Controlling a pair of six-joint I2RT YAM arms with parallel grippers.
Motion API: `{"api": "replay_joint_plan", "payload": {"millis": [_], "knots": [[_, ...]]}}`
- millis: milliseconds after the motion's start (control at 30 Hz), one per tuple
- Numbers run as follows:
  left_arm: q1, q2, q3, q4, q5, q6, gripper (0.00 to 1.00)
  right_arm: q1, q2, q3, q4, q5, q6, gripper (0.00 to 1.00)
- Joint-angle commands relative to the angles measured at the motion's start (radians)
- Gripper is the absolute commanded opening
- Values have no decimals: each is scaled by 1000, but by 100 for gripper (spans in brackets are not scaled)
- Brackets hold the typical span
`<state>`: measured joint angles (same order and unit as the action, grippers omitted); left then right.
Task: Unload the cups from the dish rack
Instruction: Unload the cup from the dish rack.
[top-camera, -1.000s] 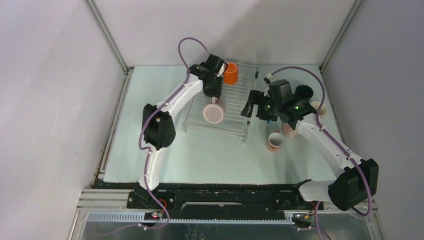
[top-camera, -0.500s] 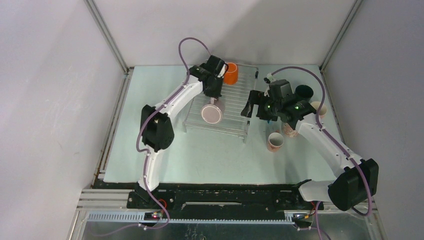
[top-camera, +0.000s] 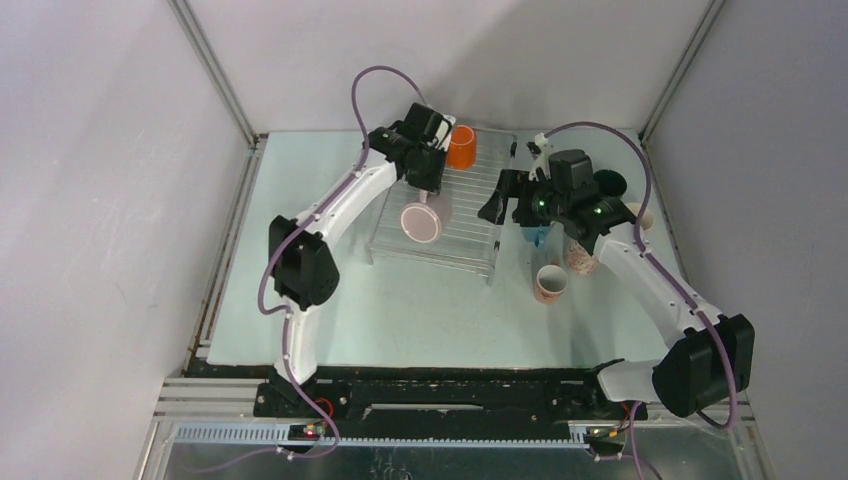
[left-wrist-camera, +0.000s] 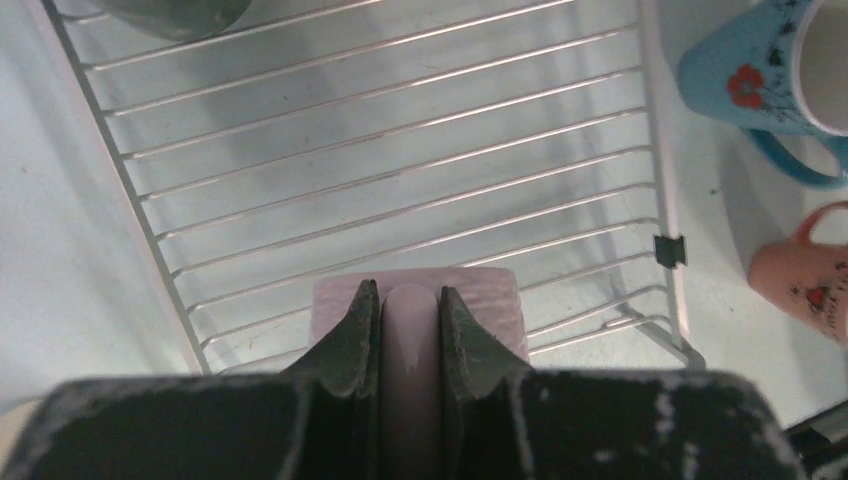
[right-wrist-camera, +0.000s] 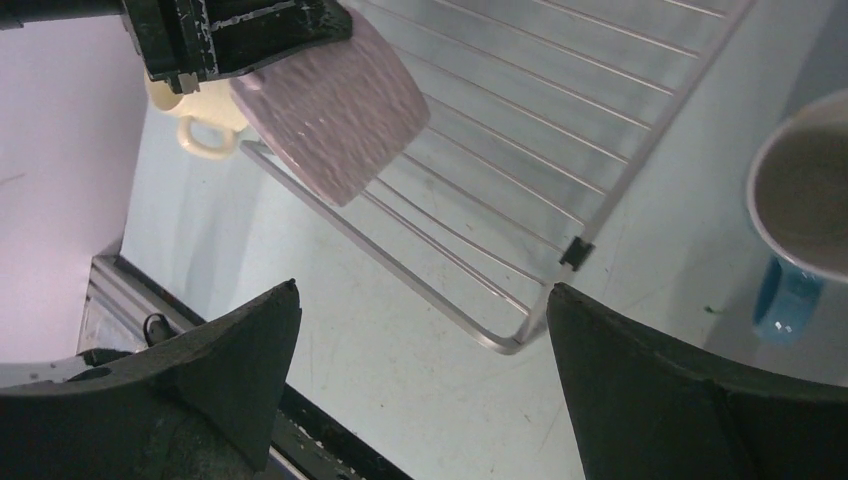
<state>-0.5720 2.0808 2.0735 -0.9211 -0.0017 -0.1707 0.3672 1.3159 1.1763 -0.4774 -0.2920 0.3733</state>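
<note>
A pale green table (top-camera: 420, 310) sits between white walls. On it, the dish rack (top-camera: 470, 215) carries an orange mug (top-camera: 461, 146) at its far edge. A lilac mug (top-camera: 422, 222) hangs tilted over the wires, its handle pinched in the left pincer (left-wrist-camera: 408, 296). The right pincer (right-wrist-camera: 422, 292) gapes wide beside the rack's right edge, near a blue mug (left-wrist-camera: 760, 70).

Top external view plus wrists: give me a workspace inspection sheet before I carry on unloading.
Surface: pale green tabletop, scuffed.
Job's things: dish rack carries orange cup at its far edge; lilac cup held on its side over the rack; blue cup, pink cup and others stand right of it.
Clutter: nothing seen.
Grippers: left gripper jaws shut on the lilac cup, apparently its handle; right gripper jaws wide open, empty, by the rack's right edge.
Cables: purple cable loops above each arm, clear of cups.
Surroundings: grey walls, metal frame post.
</note>
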Motion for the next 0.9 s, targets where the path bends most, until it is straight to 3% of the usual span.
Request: {"api": "replay_joint_plan", "payload": {"millis": [0,600,867], "knots": [[17,-145,-10,85,121,50,0,-18,20,-1,118,-129,-80,100],[31,-244,-9,146,562,137,0,-132,77,-50,428,-520,-74,100],[31,-258,-20,187,733,127,0,-127,111,-51,548,-679,18,100]]}}
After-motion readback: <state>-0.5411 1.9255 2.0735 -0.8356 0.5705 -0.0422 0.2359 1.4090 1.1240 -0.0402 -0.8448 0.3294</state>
